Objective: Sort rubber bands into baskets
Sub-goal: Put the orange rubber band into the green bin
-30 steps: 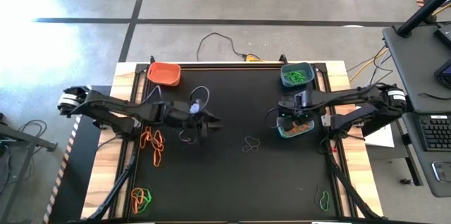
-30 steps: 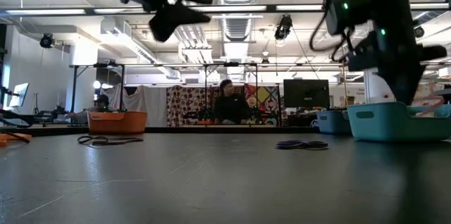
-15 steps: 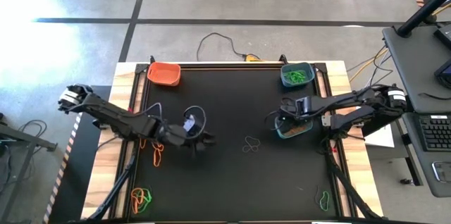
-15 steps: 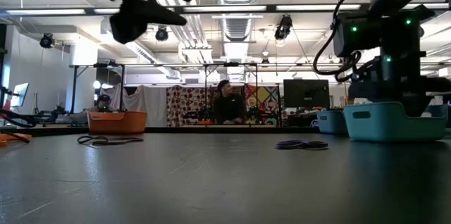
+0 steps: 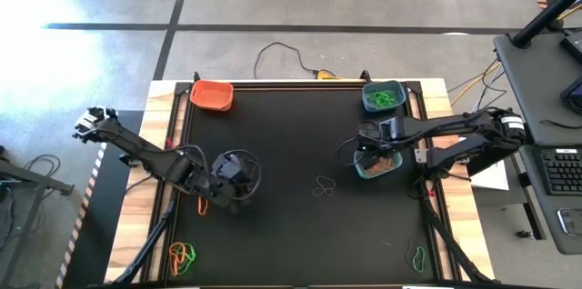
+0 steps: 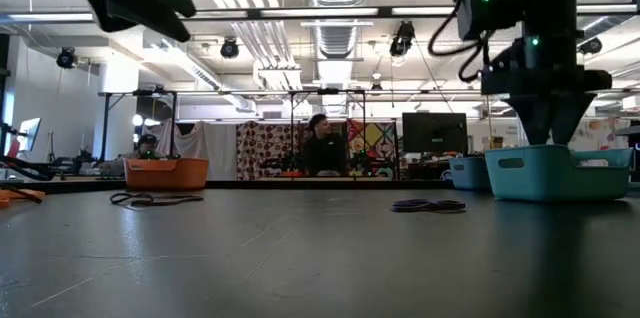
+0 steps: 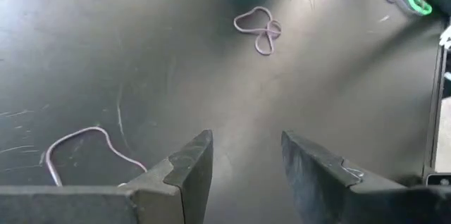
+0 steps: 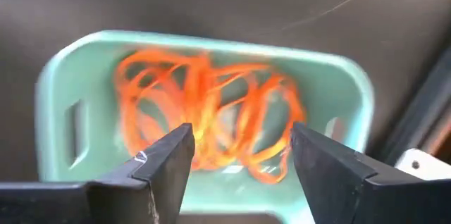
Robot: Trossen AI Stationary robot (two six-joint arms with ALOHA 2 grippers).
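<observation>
Rubber bands lie scattered across the black desk (image 5: 300,234): a dark tangle (image 5: 324,185) near the middle, orange ones (image 5: 202,203) by the left edge, an orange-and-green cluster (image 5: 182,254) at the near left corner and a green one (image 5: 418,256) at the near right corner. The wide centre of the desk around the dark tangle is open. Three baskets sit toward the edges: an orange basket (image 5: 212,94) at the far left corner, a blue basket (image 5: 382,96) at the far right holding green bands, and just nearer a teal basket (image 8: 204,122) filled with orange bands. The right end effector (image 8: 236,157) hangs directly above the teal basket, its fingers spread and holding nothing. The left end effector (image 7: 243,164) hovers over bare desk near the left-side orange bands, fingers apart and empty, a pale loop (image 7: 88,150) beside it and the dark tangle farther ahead.
</observation>
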